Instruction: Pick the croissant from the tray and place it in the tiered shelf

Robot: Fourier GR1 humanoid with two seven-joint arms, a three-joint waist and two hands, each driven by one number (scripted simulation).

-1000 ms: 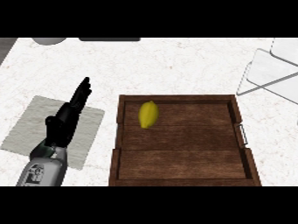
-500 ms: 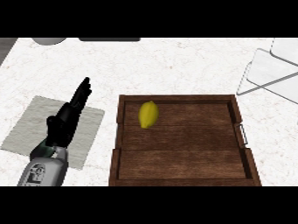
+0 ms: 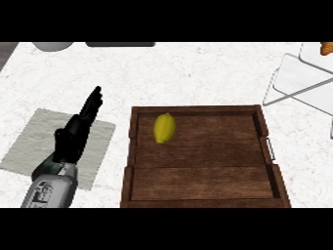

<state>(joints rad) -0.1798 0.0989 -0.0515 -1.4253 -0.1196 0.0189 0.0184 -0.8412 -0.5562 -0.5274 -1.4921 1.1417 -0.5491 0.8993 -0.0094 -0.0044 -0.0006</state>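
my left hand [image 3: 73, 134] is nearest, at the view's left, coming up from the lower edge on its grey forearm. its fingers [image 3: 93, 103] are straight and point away from me, holding nothing. it is over a pale grey mat [image 3: 25, 141] that lies on the white marbled counter [image 3: 183, 73]. just beside the mat, to the right, sits the dark wooden tray [image 3: 197, 180], with a metal handle on its right side. a yellow lemon [image 3: 164, 127] lies in the tray's far left part, apart from my hand. farther off at the right stands the white wire tiered shelf [image 3: 306, 83]. the croissant [image 3: 332, 47] shows at the top right edge, on the shelf's upper level.
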